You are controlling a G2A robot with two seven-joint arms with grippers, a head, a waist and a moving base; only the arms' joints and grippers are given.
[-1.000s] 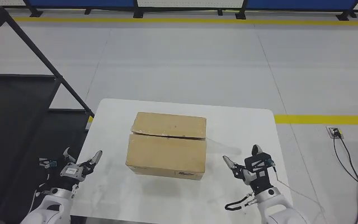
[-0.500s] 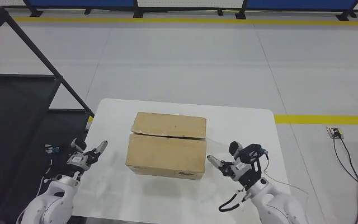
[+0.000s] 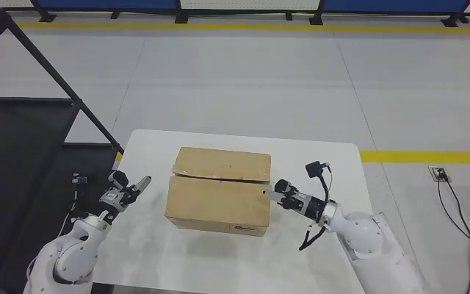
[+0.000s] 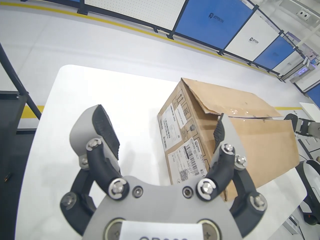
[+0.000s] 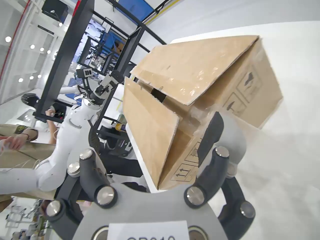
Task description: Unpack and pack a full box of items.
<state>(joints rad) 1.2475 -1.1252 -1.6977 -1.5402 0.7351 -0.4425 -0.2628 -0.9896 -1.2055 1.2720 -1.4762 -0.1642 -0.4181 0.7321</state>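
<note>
A brown cardboard box (image 3: 219,189) lies in the middle of the white table (image 3: 316,162). Its two top flaps are folded down, with a narrow gap along the seam. My left gripper (image 3: 133,188) is open just off the box's left end, level with the labelled side (image 4: 180,136). The left gripper (image 4: 162,126) holds nothing. My right gripper (image 3: 278,194) is at the box's right end by the seam. In the right wrist view the right gripper (image 5: 155,138) is open, and the corner of the near flap (image 5: 150,126) stands between its fingers. Clear tape remnants cling to that end.
A black metal frame (image 3: 44,73) and a dark panel (image 3: 29,147) stand off the table's left side. A cable and socket (image 3: 439,176) lie on the floor to the right. Bare tabletop surrounds the box on all sides.
Both arms have moved inward from the table's front corners to the box's ends. The right gripper has come up to the right end at the flap seam.
</note>
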